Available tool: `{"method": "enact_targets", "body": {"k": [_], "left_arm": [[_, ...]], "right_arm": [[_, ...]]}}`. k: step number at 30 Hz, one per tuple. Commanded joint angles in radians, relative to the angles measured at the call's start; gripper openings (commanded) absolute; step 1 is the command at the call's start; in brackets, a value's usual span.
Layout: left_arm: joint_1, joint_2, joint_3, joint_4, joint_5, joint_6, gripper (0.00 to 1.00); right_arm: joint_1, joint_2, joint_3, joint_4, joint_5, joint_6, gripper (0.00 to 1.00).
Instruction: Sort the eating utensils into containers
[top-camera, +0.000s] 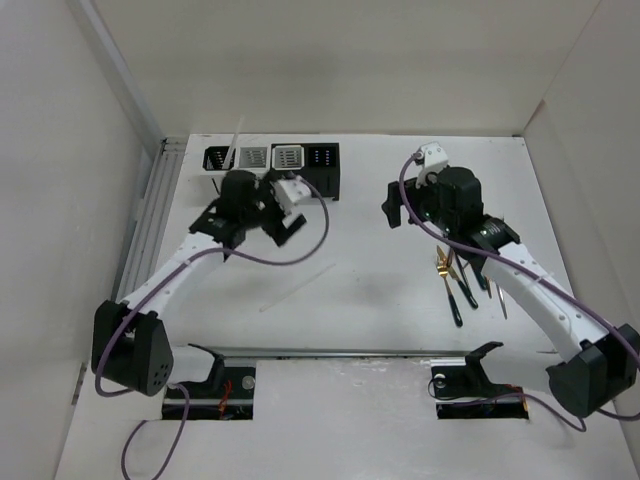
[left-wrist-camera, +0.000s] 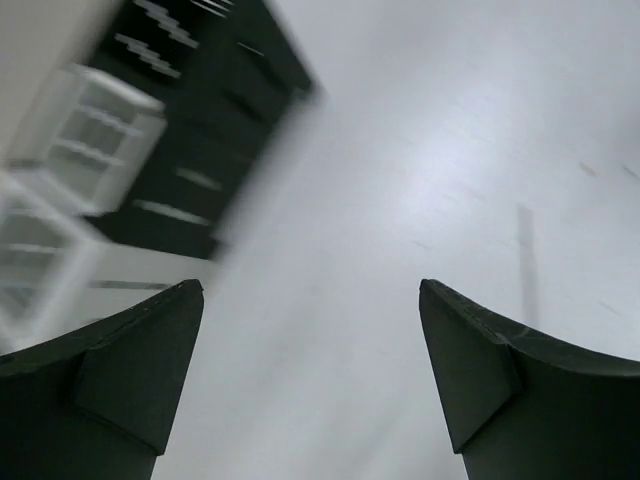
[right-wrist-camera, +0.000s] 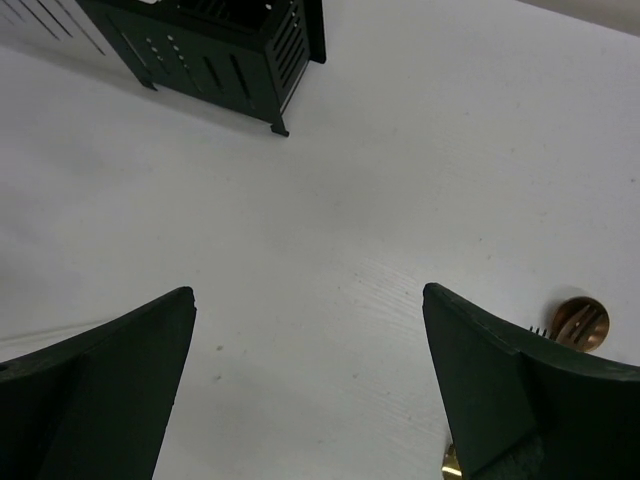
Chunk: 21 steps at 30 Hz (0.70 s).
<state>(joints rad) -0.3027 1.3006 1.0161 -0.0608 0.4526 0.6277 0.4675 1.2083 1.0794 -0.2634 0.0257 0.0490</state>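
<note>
White tabletop (top-camera: 350, 330) enclosed by pale walls (top-camera: 60, 150), viewed from above and behind. Nearest the viewer, one thin white stick (top-camera: 297, 288) lies flat and alone, left of centre. To the right, a cluster of utensils (top-camera: 455, 282), a gold fork among dark-handled pieces, lies close together on the tabletop just beside the right forearm (top-camera: 530, 280). The right wrist view shows a copper spoon bowl (right-wrist-camera: 582, 322) at the edge of one finger.

Farther out, the right pincer (top-camera: 400, 208) hangs over bare tabletop, released, its fingers (right-wrist-camera: 100, 390) wide apart with nothing between them. The left pincer (top-camera: 283, 225), likewise released and empty, hovers just in front of the caddies (top-camera: 288, 157); its wrist view is blurred.

The four caddies stand in a row at the far edge, left of centre: black, white, white, black. A second stick (top-camera: 233, 150) stands tilted at the row's left end. Which compartment holds it cannot be told.
</note>
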Motion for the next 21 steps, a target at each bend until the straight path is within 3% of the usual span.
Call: {"method": "enact_targets", "body": {"k": [1,9,14,21], "left_arm": [[-0.126,0.009,-0.082,-0.267,-0.02,0.038,0.87],[-0.228,0.101,-0.131,-0.338,-0.087,0.049,0.92],[-0.239,0.258,-0.071,-0.378,-0.091,-0.029,0.79],[-0.282,0.307,-0.136,-0.28,-0.242,-0.029,0.76]], "right_arm": [[0.016,-0.076,-0.039,-0.022,-0.003,0.029,1.0],[0.025,-0.216,-0.14,-0.088,0.049,0.069,1.0],[0.025,-0.346,-0.223,-0.109,0.095,0.078,1.0],[0.025,-0.464,-0.277,-0.12,0.145,0.101,1.0]]}}
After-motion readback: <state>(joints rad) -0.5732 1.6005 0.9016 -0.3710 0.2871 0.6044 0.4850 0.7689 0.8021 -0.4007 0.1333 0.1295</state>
